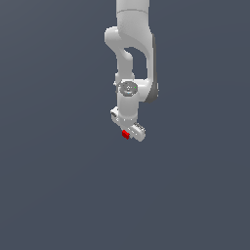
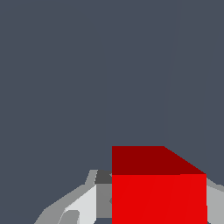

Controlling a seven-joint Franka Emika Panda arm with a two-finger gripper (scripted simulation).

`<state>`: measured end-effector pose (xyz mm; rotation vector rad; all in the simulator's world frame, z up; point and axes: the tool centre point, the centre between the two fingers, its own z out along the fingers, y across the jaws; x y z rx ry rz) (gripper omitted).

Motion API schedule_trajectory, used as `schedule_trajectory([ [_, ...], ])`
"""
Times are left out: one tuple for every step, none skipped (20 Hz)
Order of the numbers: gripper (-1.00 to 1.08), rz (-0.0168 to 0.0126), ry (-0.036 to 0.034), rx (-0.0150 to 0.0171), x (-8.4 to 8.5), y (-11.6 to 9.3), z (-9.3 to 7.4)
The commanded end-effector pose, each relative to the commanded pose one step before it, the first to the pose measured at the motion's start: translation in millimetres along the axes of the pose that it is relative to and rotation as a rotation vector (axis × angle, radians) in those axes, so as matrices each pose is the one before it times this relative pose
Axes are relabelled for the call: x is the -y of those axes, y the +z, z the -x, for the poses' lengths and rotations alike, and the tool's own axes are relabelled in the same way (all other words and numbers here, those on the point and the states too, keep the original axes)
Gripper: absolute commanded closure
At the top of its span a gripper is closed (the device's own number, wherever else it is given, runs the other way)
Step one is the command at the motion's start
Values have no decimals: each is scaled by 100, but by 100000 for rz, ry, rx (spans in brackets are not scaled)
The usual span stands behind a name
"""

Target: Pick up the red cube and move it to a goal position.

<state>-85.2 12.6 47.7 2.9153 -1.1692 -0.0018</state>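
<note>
The red cube point(image 1: 125, 135) is tiny and bright red. In the exterior view it sits right under the white arm's hand, partly hidden by it. My gripper point(image 1: 128, 134) is at the cube. In the wrist view the cube point(image 2: 158, 192) fills the space between my grey-white fingers point(image 2: 83, 205), which stand on both sides of it. The jaws look shut on the cube, with a finger against each side face.
A plain dark grey-blue surface point(image 1: 58, 185) fills both views. The white arm point(image 1: 132, 58) comes down from the top of the exterior view. No other objects show.
</note>
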Motion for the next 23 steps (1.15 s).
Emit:
schedule_trajectory([
  [108,-32,35,-93,478,-1435,-398],
  [108,0,0,0,220,-665,-175],
  [108,0,0,0,236,-713,-189],
  [108,0,0,0,251,-758,-203],
  [108,40,30,-47,242,-746,-211],
  [108,0,0,0,238,-692,-194],
  [108,0,0,0,226,-639,-184],
  [108,0,0,0,213,-588,-173],
  [108,0,0,0,198,-540,-161],
  [108,0,0,0,182,-493,-148],
  [108,0,0,0,165,-446,-135],
  [108,0,0,0,148,-398,-121],
  [108,0,0,0,132,-350,-107],
  [108,0,0,0,115,-302,-94],
  [108,0,0,0,100,-253,-81],
  [108,0,0,0,84,-204,-68],
  [108,0,0,0,69,-155,-55],
  [108,-51,-46,9,65,-122,-25],
  [108,0,0,0,38,-55,-30],
  [108,0,0,0,23,-5,-17],
  [108,-47,-31,40,13,41,2],
  [108,0,0,0,-5,72,6],
  [108,0,0,0,-3,27,3],
])
